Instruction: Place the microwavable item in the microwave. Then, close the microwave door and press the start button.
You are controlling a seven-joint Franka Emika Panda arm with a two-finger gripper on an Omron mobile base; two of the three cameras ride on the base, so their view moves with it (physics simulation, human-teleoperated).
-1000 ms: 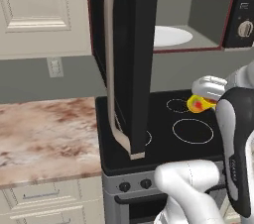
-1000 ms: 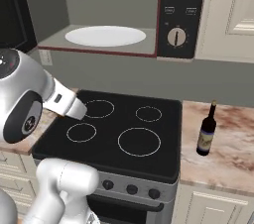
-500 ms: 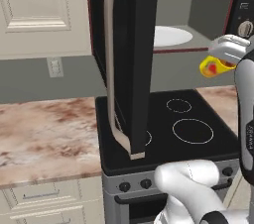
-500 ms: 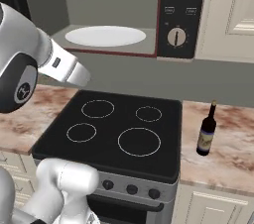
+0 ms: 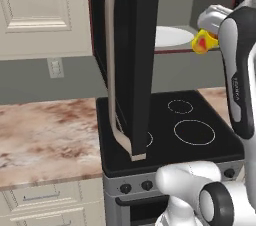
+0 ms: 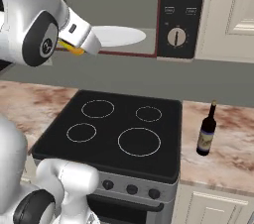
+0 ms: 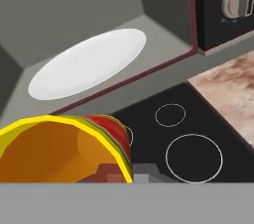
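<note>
pincer (image 5: 210, 37) clamps yellow taco (image 5: 202, 43) before open microwave (image 6: 149, 15).

Left base view: from behind my arm's left, facing forward and down, near the open microwave door (image 5: 135, 55).
Right base view: from behind my right, facing the stove (image 6: 119, 131) and control panel (image 6: 181, 15).
Hand view: close, looking along my gripper into the microwave (image 7: 89, 15).
Shared: white plate (image 5: 172, 36), stove burners.
</note>
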